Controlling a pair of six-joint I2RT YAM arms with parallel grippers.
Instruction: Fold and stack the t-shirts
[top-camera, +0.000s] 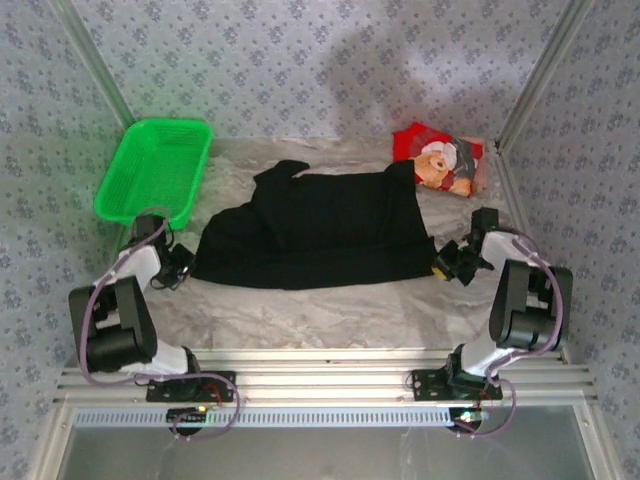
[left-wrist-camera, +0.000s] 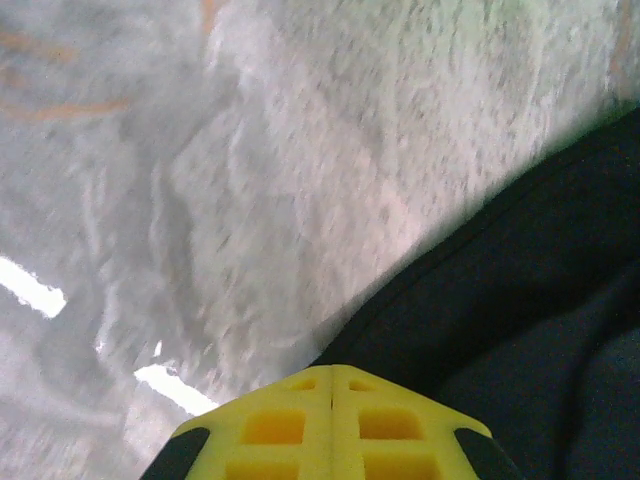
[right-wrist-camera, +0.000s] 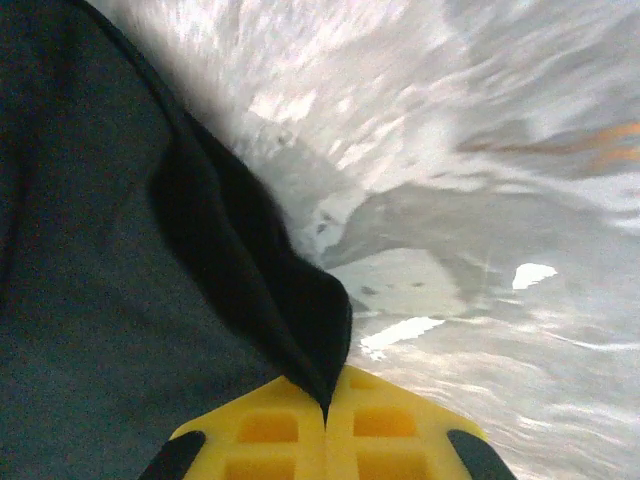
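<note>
Black t-shirt (top-camera: 310, 230) lies spread sideways mid-table (top-camera: 300, 320), with a sleeve bunched at the far left. Red t-shirt (top-camera: 440, 160) sits crumpled at the far right, just beside the black one's far corner. Green basket (top-camera: 155, 170) sits far left.

Left gripper (top-camera: 178, 266) is at the near-left corner, fingers (left-wrist-camera: 280, 425) clenched right at the hem. Can't tell if cloth is actually caught.

Right gripper (top-camera: 447, 262) is at the near-right corner, fingers (right-wrist-camera: 390, 430) clamped on a peak of black cloth.

Step looks like grasping both near corners for the first fold of the black shirt. Next move probably opens the left gripper again while the right keeps its hold. The left hold may slip.
</note>
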